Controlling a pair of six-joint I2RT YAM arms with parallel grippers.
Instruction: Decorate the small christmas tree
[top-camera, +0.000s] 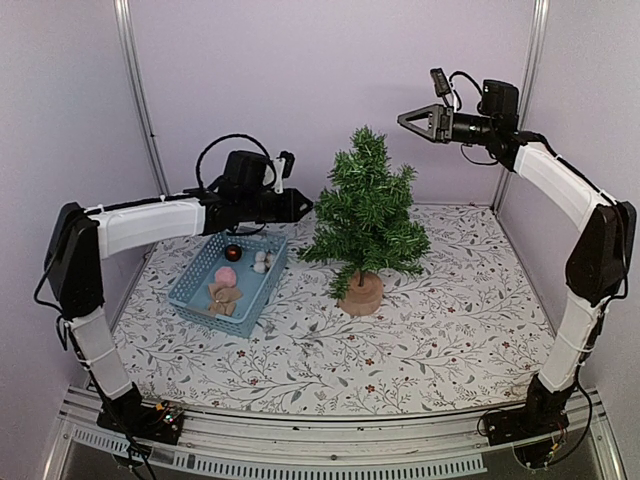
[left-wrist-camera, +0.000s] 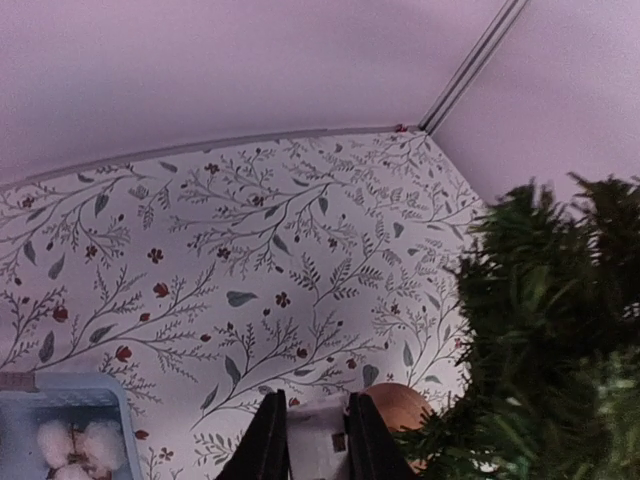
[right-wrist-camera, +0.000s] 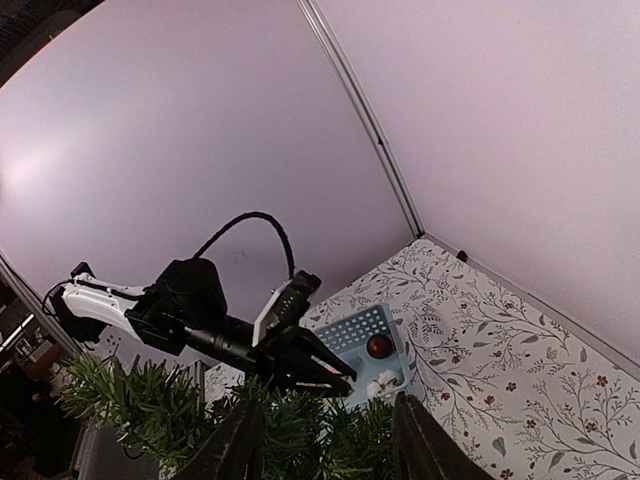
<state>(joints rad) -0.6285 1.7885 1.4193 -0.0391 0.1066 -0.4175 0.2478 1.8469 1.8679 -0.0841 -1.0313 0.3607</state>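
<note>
The small christmas tree (top-camera: 365, 215), dark green and bristly on a thin trunk and round tan base, is stood upright mid-table beside the blue basket (top-camera: 205, 317). The right gripper (top-camera: 405, 119) is held agape near its top; the left gripper (top-camera: 303, 206) is clamped on a small pale item (left-wrist-camera: 318, 437).

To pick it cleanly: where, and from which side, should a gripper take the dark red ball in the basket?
Probably across its round middle, straight down from above: the dark red ball lies in the blue basket, whose walls block the sides; a pink pompom lies close.
</note>
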